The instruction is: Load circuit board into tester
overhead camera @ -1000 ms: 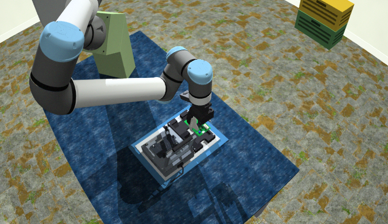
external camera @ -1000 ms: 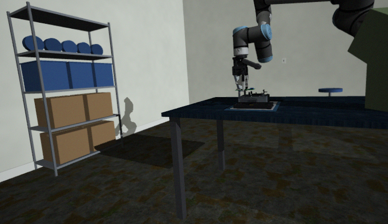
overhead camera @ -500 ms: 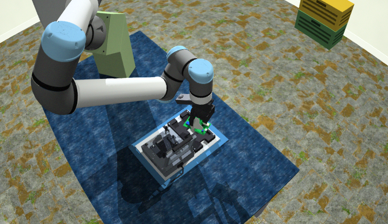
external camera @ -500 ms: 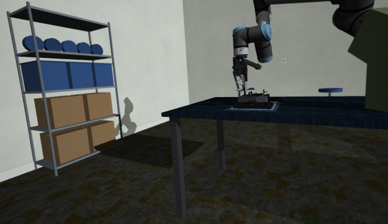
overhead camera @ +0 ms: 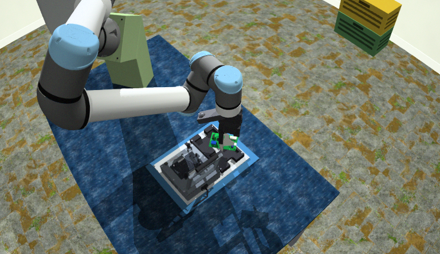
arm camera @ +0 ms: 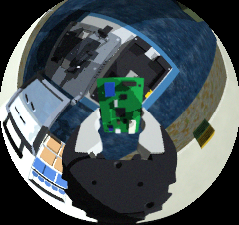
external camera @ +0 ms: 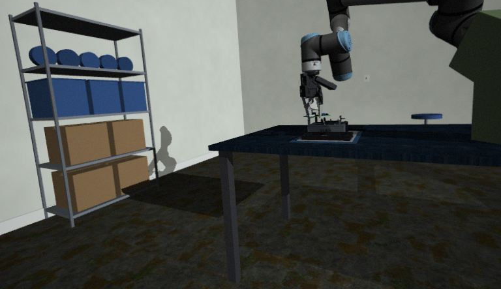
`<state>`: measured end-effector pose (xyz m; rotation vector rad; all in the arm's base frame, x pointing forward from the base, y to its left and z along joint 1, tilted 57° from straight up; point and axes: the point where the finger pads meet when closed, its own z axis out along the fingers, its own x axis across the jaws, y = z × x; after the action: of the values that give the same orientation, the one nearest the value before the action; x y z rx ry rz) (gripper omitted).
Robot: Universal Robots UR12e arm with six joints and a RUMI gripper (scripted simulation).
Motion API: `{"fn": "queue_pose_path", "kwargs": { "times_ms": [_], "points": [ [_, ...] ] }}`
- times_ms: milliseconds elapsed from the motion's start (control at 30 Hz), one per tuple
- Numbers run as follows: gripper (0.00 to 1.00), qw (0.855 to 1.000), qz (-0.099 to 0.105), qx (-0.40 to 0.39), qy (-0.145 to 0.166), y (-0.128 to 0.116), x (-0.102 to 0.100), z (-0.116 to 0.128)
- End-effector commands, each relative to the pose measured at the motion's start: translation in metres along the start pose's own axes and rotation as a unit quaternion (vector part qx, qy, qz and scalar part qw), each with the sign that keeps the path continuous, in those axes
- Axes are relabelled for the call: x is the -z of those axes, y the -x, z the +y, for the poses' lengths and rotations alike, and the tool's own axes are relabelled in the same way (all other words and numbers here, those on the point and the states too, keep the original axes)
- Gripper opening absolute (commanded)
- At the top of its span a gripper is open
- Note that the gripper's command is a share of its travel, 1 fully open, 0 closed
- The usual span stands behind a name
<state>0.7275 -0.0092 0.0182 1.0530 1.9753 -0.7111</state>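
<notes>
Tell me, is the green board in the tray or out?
Out. The gripper holds the green board in the air above the tray.

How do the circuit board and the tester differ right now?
The circuit board is green and thin; the tester is a black and grey block. The board hangs in the end effector, above the tray; the tester rests on the table. Both sit over the same white base plate.
</notes>
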Motion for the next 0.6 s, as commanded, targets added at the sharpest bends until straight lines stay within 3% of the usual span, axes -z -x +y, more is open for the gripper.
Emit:
{"fn": "queue_pose_path", "kwargs": {
  "times_ms": [0, 567],
  "points": [
    [0.39, 0.996, -0.003, 0.084, 0.007, -0.0018, 0.0014, 0.0012],
    [0.39, 0.973, -0.004, 0.232, 0.006, -0.0016, 0.0012, 0.0011]
  ]
}}
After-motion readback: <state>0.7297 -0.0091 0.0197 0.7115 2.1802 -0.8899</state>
